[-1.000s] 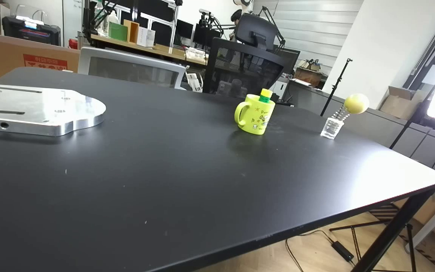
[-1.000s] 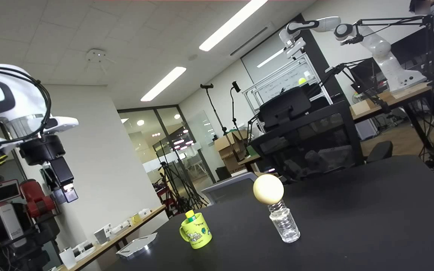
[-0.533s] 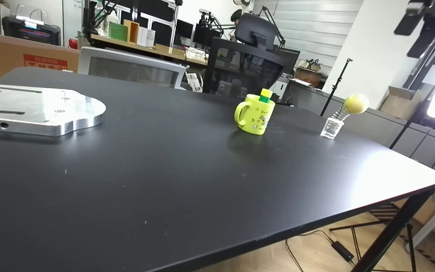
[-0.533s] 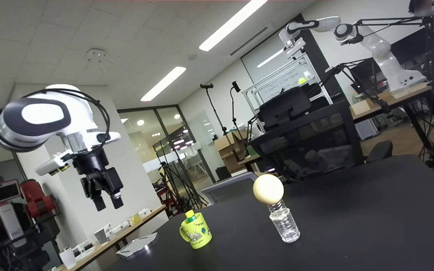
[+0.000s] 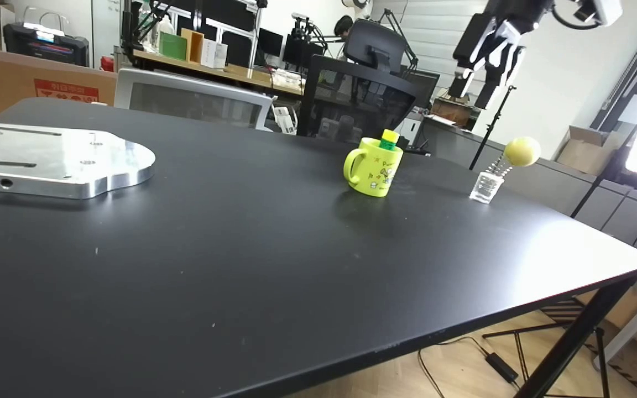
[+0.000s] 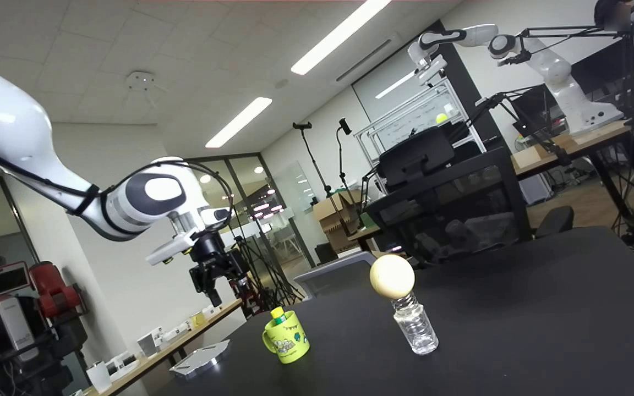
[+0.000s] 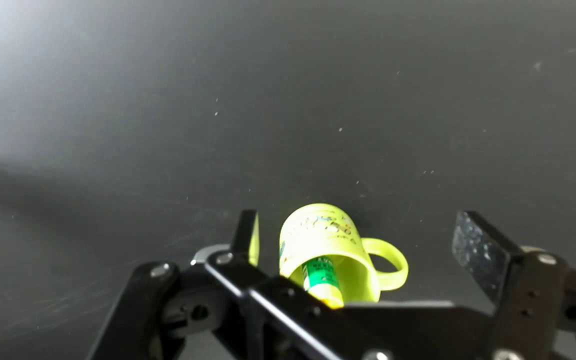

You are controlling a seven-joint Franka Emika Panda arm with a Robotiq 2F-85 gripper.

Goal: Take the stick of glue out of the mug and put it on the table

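From wrist view alone: glue point(image 7: 322, 279) markings

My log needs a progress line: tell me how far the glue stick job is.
Done: no part of the removal; the glue stick pokes out above the rim of the yellow-green mug in both exterior views.
In hand: the approach, it seems; the open gripper has moved nearer the mug, holding nothing.
Left: grip the glue stick, draw it out and put it on the black table.

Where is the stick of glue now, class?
In the wrist view, the stick of glue sits partly inside the mug at bottom centre, left of the mug's handle.
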